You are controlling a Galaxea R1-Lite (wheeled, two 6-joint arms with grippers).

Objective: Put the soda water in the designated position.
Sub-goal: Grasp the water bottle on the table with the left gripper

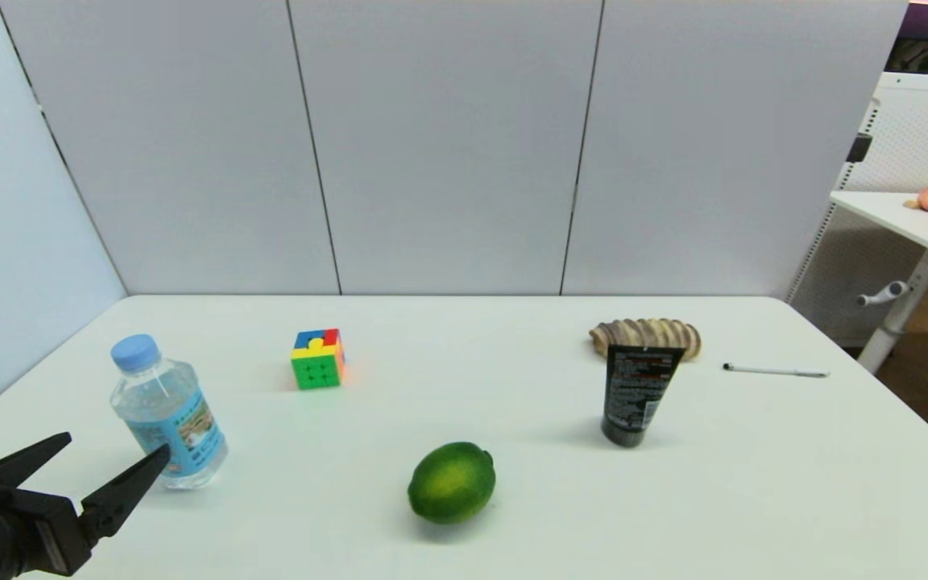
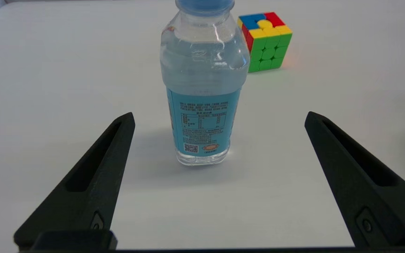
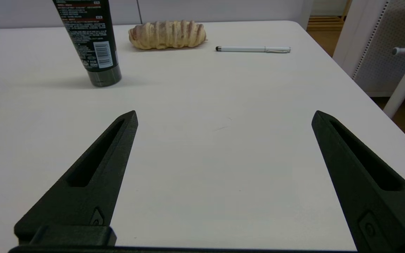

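Left gripper (image 1: 109,455) at lower left of the head view, fingers spread wide, holding nothing. In the head view its right fingertip overlaps the lower label of the soda water (image 1: 167,413); the left wrist view shows the bottle standing ahead of the fingertips (image 2: 123,123), centred on the gap, with bare counter between them, so no contact.

Soda water upright on the white counter (image 1: 512,499), left side of the head view, light-blue cap on.

Right gripper (image 3: 223,116) seen only in its own wrist view: fingers wide apart, nothing between them, over bare counter.

Count, one of each: puzzle cube (image 1: 317,358) upper centre-left, lime (image 1: 452,482) lower centre, black tube (image 1: 633,395) upright centre-right, bread roll (image 1: 646,334) just behind the tube, white pen (image 1: 776,370) at right.
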